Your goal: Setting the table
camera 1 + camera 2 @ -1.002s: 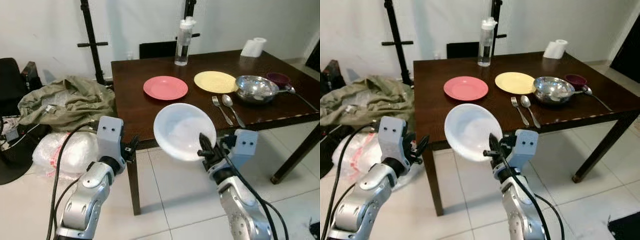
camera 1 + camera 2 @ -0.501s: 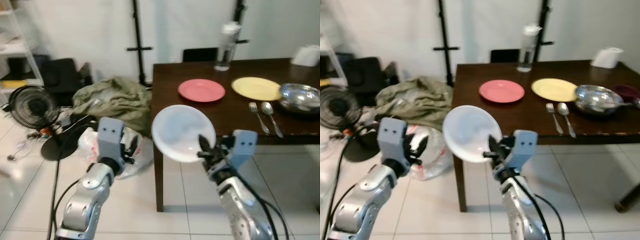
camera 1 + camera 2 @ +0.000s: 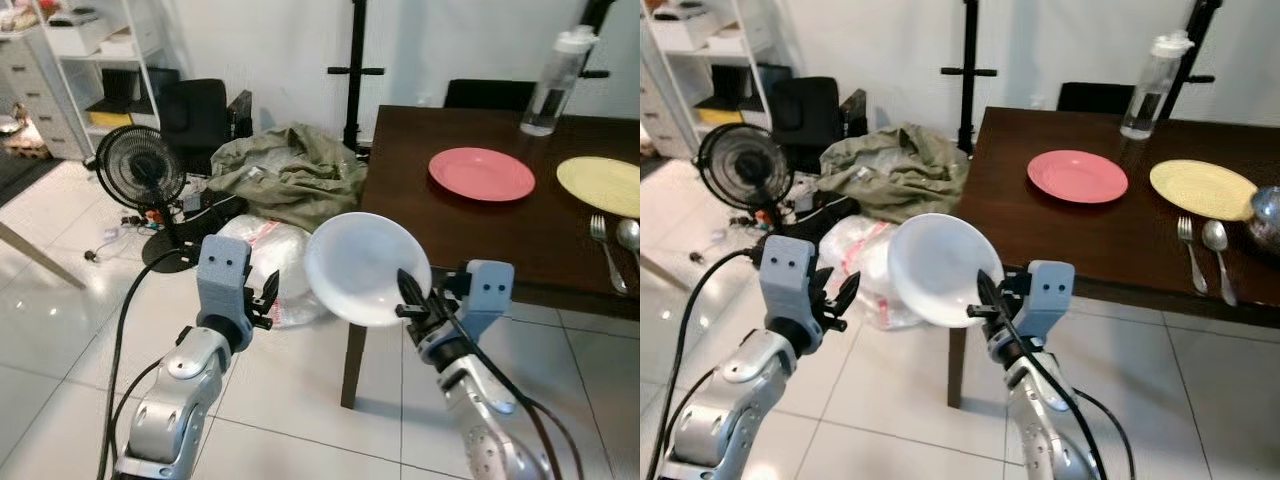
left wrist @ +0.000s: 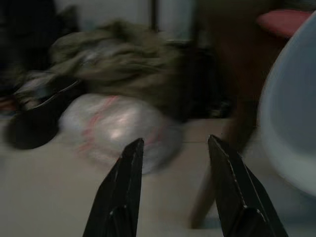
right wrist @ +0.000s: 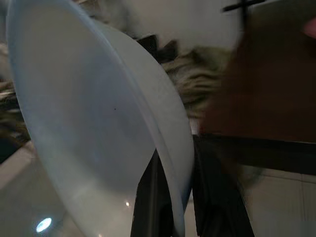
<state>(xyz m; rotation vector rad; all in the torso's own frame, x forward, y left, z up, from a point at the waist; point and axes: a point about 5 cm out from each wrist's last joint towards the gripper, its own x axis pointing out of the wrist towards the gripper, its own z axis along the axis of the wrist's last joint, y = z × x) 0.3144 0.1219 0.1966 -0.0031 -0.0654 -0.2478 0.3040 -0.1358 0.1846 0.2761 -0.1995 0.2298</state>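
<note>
Two plates, pink plate [image 3: 481, 173] and yellow plate [image 3: 603, 184], are laid on the table [image 3: 480, 230]; a fork [image 3: 1187, 252] and spoon [image 3: 1215, 244] are set. One white plate [image 3: 366, 269], pinched rim-wise by the right gripper [image 3: 412, 295], is held off the table's corner, unplaced. Left gripper [image 4: 173, 197] is parted, empty

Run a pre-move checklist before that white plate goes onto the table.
1. Grip: right gripper fingers pinch the white plate by its rim. Ok.
2. Plate attitude: steeply tilted, not level for setting down. Not ok.
3. Plate position: off the table's corner, above the floor. Not ok.
4. Landing spot: bare wood in front of the pink plate. Ok.
5. Left gripper: fingers apart, holding nothing, away from the plate. Ok.
6. Floor by the table: plastic bag and clothes pile close. Cannot tell if they block a step.
</note>
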